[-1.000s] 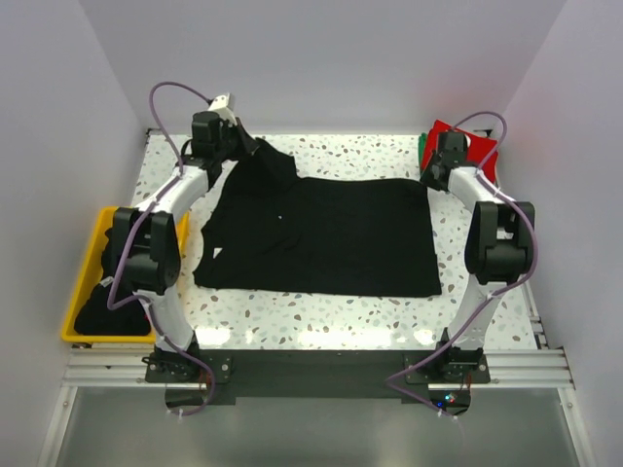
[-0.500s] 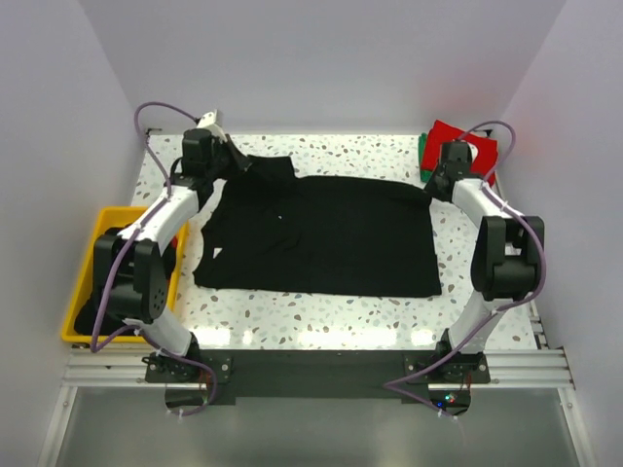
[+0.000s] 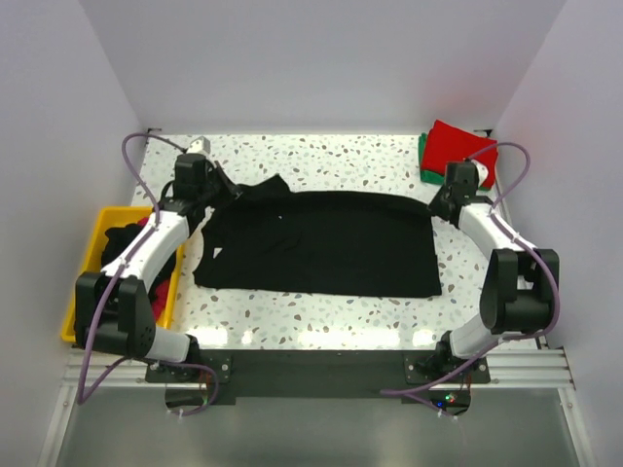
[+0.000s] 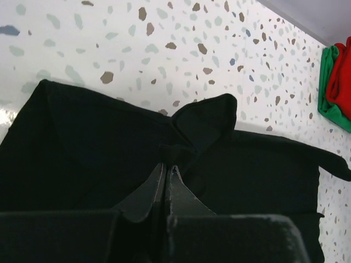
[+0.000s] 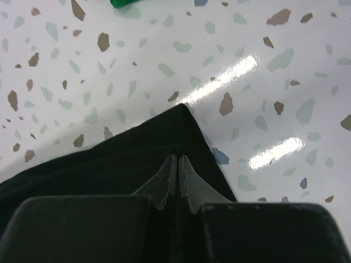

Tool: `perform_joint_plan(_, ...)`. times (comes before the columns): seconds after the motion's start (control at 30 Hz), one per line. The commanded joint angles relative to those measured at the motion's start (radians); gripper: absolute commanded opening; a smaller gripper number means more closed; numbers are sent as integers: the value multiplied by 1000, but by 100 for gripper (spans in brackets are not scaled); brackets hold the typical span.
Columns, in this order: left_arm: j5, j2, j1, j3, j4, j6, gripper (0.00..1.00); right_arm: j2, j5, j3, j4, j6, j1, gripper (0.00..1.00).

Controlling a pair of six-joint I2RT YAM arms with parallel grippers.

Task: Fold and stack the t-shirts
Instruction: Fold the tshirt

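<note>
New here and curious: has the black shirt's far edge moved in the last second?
Yes. The black t-shirt's far edge has come nearer, away from the table's back edge; its near hem stayed put.

No text, brand, number or sign can be read in any view. The black t-shirt [image 3: 321, 243] carries a small white neck label [image 3: 214, 255], but it is too small to show any writing.

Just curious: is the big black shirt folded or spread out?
Mostly spread: the black shirt's near part lies flat on the table, far corners held up by left gripper and right gripper.
</note>
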Motion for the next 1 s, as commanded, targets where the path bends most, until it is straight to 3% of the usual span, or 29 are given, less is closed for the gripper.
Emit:
perform_joint_plan(0.0, -33, -79, 9, -47, -28, -25, 0, -55, 9, -59, 34, 41, 4, 0)
perform_joint_plan(0.43, -54, -238, 9, -199, -99, -18, 0, -115, 37, -190, 28, 69, 4, 0)
perform_joint_plan(0.97, -111, -295, 9, -180, -182, -3, 0, -208, 31, -247, 8, 82, 4, 0)
